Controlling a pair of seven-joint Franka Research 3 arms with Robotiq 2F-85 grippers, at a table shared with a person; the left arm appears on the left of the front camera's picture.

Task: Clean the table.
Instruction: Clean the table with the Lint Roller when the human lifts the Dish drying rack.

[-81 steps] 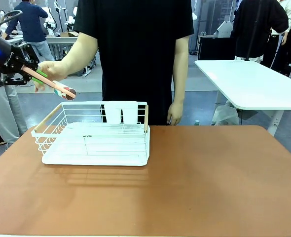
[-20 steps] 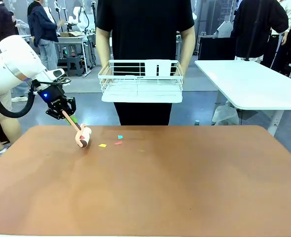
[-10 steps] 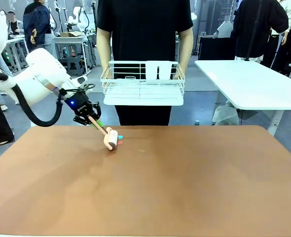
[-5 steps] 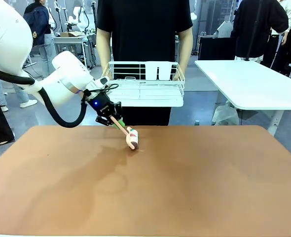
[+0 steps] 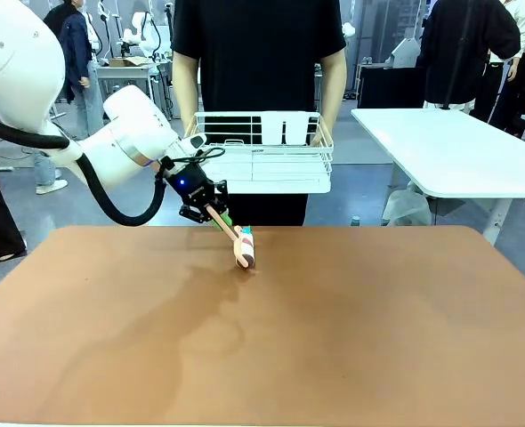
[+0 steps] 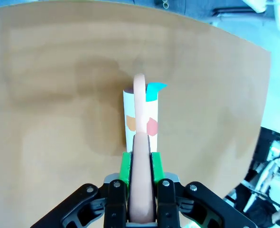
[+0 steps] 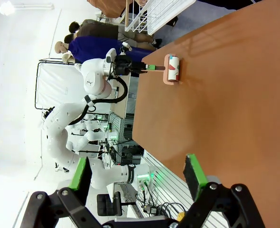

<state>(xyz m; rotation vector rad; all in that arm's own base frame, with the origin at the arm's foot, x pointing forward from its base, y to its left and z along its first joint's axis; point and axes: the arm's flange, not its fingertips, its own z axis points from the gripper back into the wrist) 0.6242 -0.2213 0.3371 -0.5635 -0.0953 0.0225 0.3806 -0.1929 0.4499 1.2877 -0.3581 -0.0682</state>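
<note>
- Near the far edge of the table (image 5: 378,338), a little left of its middle, a lint roller (image 5: 244,252) rests its drum on the reddish-brown top.
- The left jaws are pinched on the roller's pink handle, with a green pad on each side of it in the left wrist view.
- The drum lies straight out ahead of those jaws. The handle's long axis slants from them down to the table, toward the right edge and slightly toward the near one.
- The right jaws are spread wide with nothing between them and stand well apart from the roller, so the left arm (image 5: 120,151) is much the nearer.
- Teal, orange and red paper scraps (image 6: 151,127) show on the drum. I judge any further sweep would follow the handle's line.
- A person beyond the far edge holds a white wire rack (image 5: 262,160) above the table.
- The drum hides its own contact with the top. I cannot tell whether the teal scrap (image 6: 154,90) clings to the drum or lies loose at its far end. Small scraps elsewhere would be hard to spot.
</note>
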